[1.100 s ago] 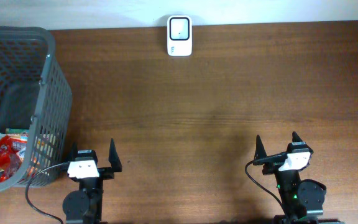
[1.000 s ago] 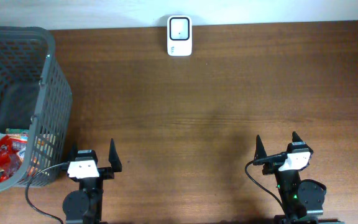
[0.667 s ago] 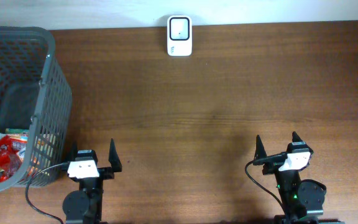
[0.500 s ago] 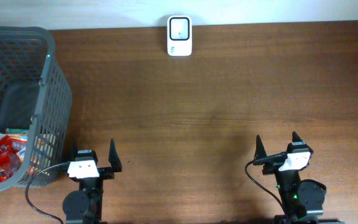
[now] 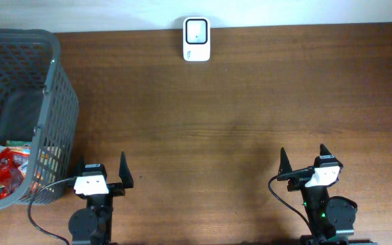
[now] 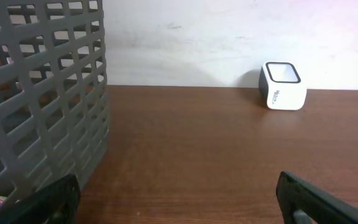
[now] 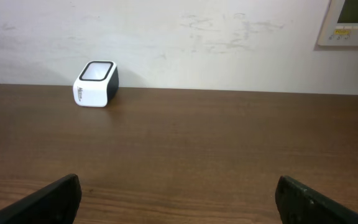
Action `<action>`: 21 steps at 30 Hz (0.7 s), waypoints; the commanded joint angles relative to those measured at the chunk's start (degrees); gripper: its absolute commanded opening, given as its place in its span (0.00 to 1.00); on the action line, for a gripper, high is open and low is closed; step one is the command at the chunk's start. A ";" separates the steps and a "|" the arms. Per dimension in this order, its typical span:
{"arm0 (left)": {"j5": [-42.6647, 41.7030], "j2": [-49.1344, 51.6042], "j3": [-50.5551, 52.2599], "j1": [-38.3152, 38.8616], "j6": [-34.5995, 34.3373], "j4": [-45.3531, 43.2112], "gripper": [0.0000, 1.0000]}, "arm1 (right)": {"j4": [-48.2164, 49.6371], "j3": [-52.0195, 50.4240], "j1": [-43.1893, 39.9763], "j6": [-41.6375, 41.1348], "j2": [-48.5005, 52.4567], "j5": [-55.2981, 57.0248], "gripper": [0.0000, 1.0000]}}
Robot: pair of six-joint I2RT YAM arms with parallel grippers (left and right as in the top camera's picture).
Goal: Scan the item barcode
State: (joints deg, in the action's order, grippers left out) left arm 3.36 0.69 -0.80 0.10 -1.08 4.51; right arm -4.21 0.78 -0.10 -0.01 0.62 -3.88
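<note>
A white barcode scanner [image 5: 197, 39] stands at the table's far edge against the wall; it also shows in the left wrist view [image 6: 282, 86] and the right wrist view [image 7: 96, 84]. Packaged items [image 5: 4, 170], red and colourful, lie in the bottom of a grey mesh basket [image 5: 53, 88] at the left; which one is the item I cannot tell. My left gripper [image 5: 101, 171] rests open near the front edge, just right of the basket, with nothing between its fingers. At the front right my right gripper [image 5: 302, 160] is open and empty too.
The basket wall [image 6: 42, 93] rises close on the left of the left gripper. A wall-mounted control panel [image 7: 351, 23] shows at the upper right of the right wrist view. Bare brown wood lies between the grippers and the scanner.
</note>
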 commanded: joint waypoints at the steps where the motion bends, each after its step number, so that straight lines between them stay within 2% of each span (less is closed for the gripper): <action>1: -0.63 -0.35 0.26 0.26 0.90 0.11 0.99 | -0.09 -0.46 0.42 -0.44 -0.44 0.50 0.98; 13: -0.63 -0.35 0.26 0.22 0.92 0.09 0.99 | -0.07 -0.46 0.42 -0.44 -0.44 0.50 0.98; 15: -1.79 -0.35 0.26 0.26 -0.13 -2.40 0.99 | -0.07 -0.46 0.42 -0.44 -0.44 0.50 0.98; 16: -12.44 -0.35 0.26 0.39 -4.50 -4.42 0.99 | -0.09 -0.46 0.42 -0.44 -0.42 0.50 0.98; 17: -26.58 -0.35 0.26 0.39 -5.35 -8.74 0.99 | -0.09 -0.46 0.42 -0.44 -0.42 0.50 0.98; 18: -34.40 -0.35 0.26 0.39 -5.35 -15.50 0.99 | -0.09 -0.46 0.42 -0.44 -0.44 0.50 0.98; 20: -42.03 -0.35 0.26 0.39 -5.35 -33.51 0.99 | -0.09 -0.46 0.42 -0.44 -0.44 0.50 0.98; 21: -43.23 -0.35 -1.03 0.39 -5.81 -42.73 0.99 | -0.09 -0.46 0.42 -0.44 -0.42 0.50 0.98</action>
State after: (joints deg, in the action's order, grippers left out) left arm -28.16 0.69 -0.54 0.36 -5.72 -25.52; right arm -4.21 0.78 -0.10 -0.01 0.62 -3.88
